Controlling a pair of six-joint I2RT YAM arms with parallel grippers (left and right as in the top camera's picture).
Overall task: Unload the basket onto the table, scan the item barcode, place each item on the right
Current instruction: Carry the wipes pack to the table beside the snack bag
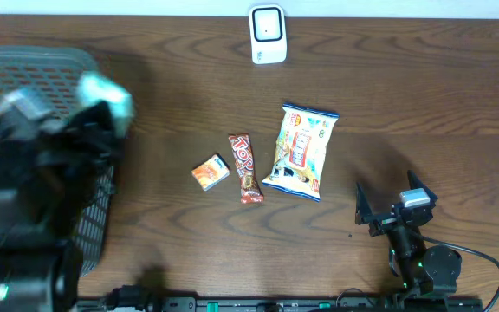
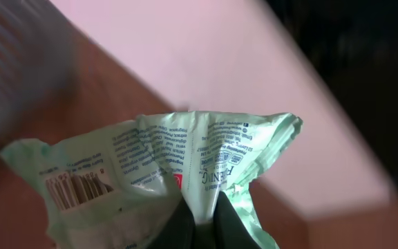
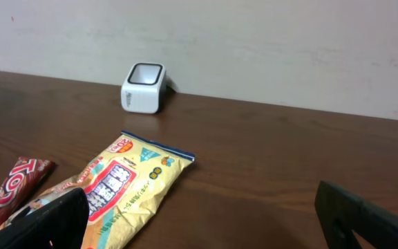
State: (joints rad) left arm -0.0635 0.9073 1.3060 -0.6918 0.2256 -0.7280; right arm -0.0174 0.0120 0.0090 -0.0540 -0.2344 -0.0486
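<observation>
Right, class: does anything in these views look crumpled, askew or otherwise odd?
The pale green packet pinched by the left fingers is crumpled, so its barcode sits creased and tilted. The yellow snack bag, chocolate bar and small orange box lie intact on the table; nothing spilled.

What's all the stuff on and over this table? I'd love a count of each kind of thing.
Toiletry packets: 1, the green packet pinched in the left gripper
Snack bags: 1, the yellow bag
Wrapped bars: 1, the red bar
Small boxes: 1, the orange box
Scanners: 1, the white scanner
Baskets: 1, the grey basket
Total: 6
</observation>
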